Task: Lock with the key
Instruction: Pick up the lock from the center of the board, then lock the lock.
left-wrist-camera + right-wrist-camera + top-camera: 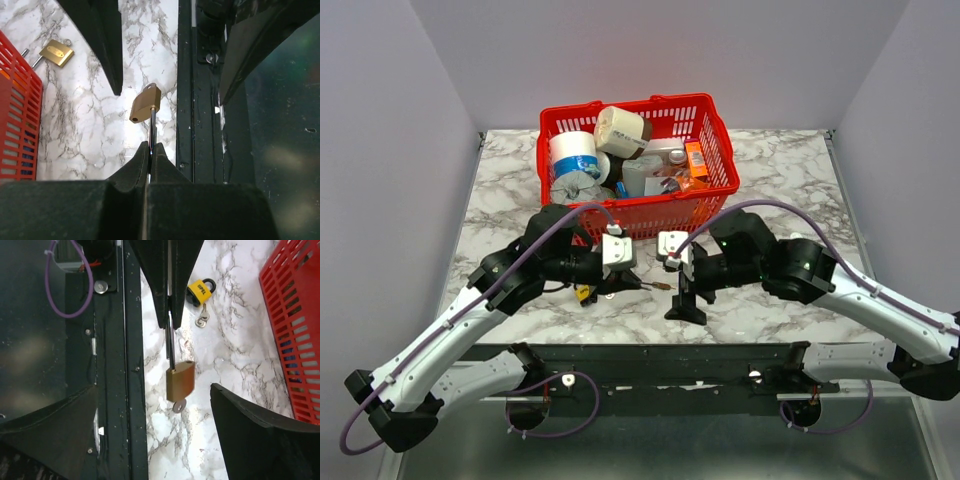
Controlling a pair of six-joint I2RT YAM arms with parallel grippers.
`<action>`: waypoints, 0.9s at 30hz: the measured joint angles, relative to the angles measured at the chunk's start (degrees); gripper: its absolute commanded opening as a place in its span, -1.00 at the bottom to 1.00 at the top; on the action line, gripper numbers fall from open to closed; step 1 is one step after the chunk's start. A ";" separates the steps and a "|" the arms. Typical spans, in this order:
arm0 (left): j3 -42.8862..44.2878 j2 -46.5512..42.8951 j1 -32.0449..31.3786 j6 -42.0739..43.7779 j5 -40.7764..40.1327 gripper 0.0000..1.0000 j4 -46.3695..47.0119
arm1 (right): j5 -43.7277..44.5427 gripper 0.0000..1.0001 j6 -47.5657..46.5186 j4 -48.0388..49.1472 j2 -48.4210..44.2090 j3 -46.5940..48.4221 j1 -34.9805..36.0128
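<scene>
A brass padlock (145, 106) hangs in the air over the marble table near its front edge. My left gripper (150, 146) is shut on the padlock's steel shackle (152, 125). In the right wrist view the same padlock (180, 381) has a key (179, 406) sticking out of its underside. My right gripper (153, 390) is open wide, its fingers on either side of the padlock and touching neither it nor the key. From above, the padlock (662, 285) sits between the left gripper (632, 284) and the right gripper (685, 302).
A red basket (705, 200) full of household items stands behind the grippers. A yellow padlock with keys (200, 291) lies on the marble left of the held one. A second brass padlock (56, 52) lies near the basket. The black frame rail (132, 365) runs along the table's front edge.
</scene>
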 measured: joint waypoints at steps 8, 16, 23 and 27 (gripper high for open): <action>0.20 -3.56 1.20 -1.99 1.40 -1.00 1.79 | -3.37 0.99 -1.20 0.26 -7.37 -1.64 -4.09; 7.37 -2.19 1.20 -3.67 5.99 -1.00 3.91 | -5.75 0.80 -3.76 0.26 -9.11 -1.27 -4.50; 10.23 0.76 1.20 -8.00 7.39 -1.00 7.63 | -5.77 0.55 -5.20 0.28 -6.14 4.26 -4.57; 10.23 0.96 1.22 -9.46 7.50 -1.00 8.92 | -6.14 0.23 -5.05 0.39 -6.05 6.40 -4.57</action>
